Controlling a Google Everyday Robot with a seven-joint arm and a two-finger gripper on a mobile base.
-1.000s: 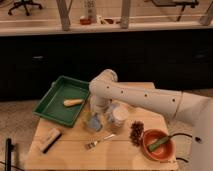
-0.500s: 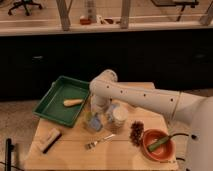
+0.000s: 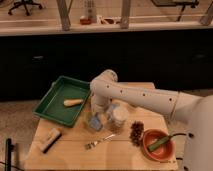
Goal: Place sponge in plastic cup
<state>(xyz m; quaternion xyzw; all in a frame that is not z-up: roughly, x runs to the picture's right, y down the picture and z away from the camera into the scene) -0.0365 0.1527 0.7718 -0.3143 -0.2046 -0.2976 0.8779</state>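
My gripper (image 3: 97, 109) hangs at the end of the white arm (image 3: 135, 95), over the middle of the wooden table (image 3: 75, 155). It is just right of the green tray. The blue-grey sponge (image 3: 95, 122) shows directly below the gripper. A faint greenish translucent shape around the sponge looks like the plastic cup (image 3: 90, 126). I cannot tell whether the sponge rests inside it or is still held. The gripper hides the top of both.
The green tray (image 3: 52, 102) at the left holds a tan oblong thing (image 3: 73, 102). A clear jar (image 3: 118, 119) stands right of the sponge. A fork (image 3: 100, 142), a dark cone (image 3: 136, 133), an orange bowl (image 3: 150, 149) and a tan-and-black brush block (image 3: 49, 139) lie along the front.
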